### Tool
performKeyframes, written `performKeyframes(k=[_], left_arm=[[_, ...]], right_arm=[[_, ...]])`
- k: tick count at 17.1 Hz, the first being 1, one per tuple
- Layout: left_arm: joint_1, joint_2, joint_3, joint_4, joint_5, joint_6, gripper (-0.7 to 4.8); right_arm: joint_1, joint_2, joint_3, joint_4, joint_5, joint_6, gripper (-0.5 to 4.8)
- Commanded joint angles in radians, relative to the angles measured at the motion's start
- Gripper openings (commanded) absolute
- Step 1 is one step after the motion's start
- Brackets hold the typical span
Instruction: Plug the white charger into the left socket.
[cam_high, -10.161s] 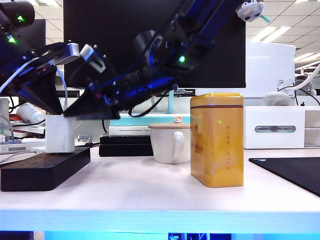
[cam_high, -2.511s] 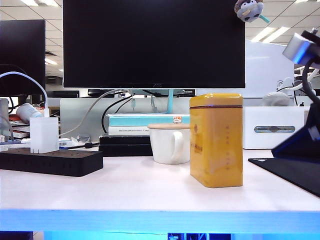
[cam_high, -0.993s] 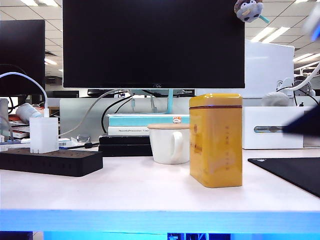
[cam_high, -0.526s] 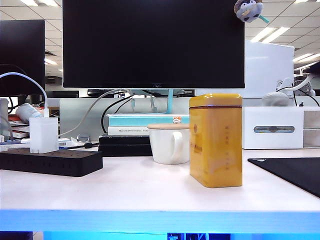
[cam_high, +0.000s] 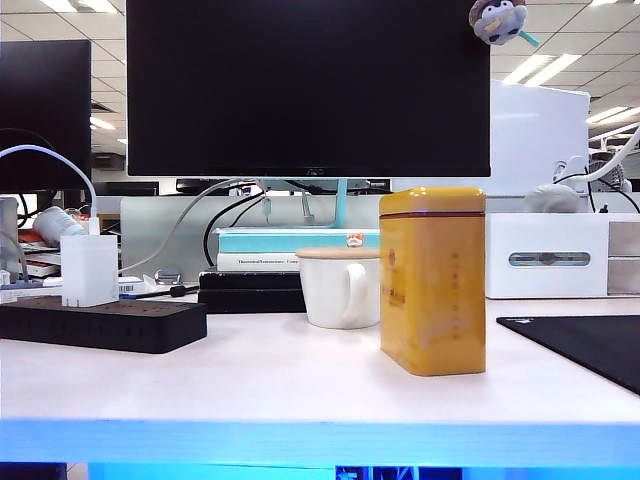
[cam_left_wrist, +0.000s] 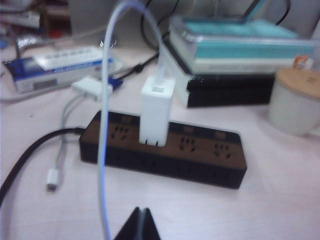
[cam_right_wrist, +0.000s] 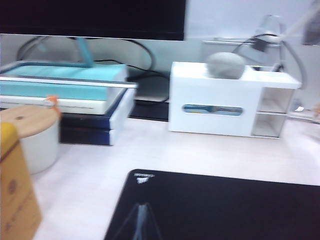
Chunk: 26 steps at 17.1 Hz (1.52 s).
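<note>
The white charger (cam_high: 89, 270) (cam_left_wrist: 156, 111) stands upright on the black power strip (cam_high: 100, 323) (cam_left_wrist: 165, 150), plugged into an outlet toward the strip's left part, its thin white cable (cam_left_wrist: 105, 115) looping up and away. My left gripper (cam_left_wrist: 141, 212) is shut with nothing in it, hanging back from the strip over bare table. Over the black mat (cam_right_wrist: 220, 205), my right gripper (cam_right_wrist: 142, 206) is shut and holds nothing. Neither arm shows in the exterior view.
A white mug with a wooden lid (cam_high: 338, 287) and a yellow tin (cam_high: 432, 281) stand mid-table. Behind are stacked books (cam_high: 290, 250), a monitor, and a white box with a slot (cam_high: 546, 255). A black mat (cam_high: 590, 345) lies at right. Loose cables and a small adapter (cam_left_wrist: 90, 87) sit beyond the strip.
The right arm, a blur at the right edge earlier, has left the exterior view. The charger and strip have not moved.
</note>
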Motion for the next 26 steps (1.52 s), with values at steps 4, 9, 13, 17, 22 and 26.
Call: performKeyframes(k=[4, 9, 13, 17, 22, 26], left_arm=[[0.002, -0.004, 0.0, 0.006, 0.0, 0.004, 0.04], [0.049, -0.004, 0.0, 0.007, 0.005, 0.004, 0.04], [0.179, -0.004, -0.001, 0.002, 0.004, 0.004, 0.04], [0.211, -0.004, -0.002, -0.019, -0.002, 0.004, 0.04], [0.211, -0.004, -0.002, -0.019, 0.0, 0.004, 0.04], [0.211, -0.004, -0.002, -0.019, 0.0, 0.004, 0.04]], right_arm=[[-0.034, 0.001, -0.009, -0.147, -0.032, 0.0, 0.0], [-0.034, 0.001, -0.009, -0.2, -0.085, 0.0, 0.0], [-0.034, 0.001, -0.009, -0.199, -0.084, 0.0, 0.0], [-0.034, 0.001, -0.009, -0.196, -0.079, 0.0, 0.0], [-0.034, 0.001, -0.009, -0.193, -0.08, 0.0, 0.0], [-0.034, 0.001, -0.009, -0.193, -0.08, 0.0, 0.0]])
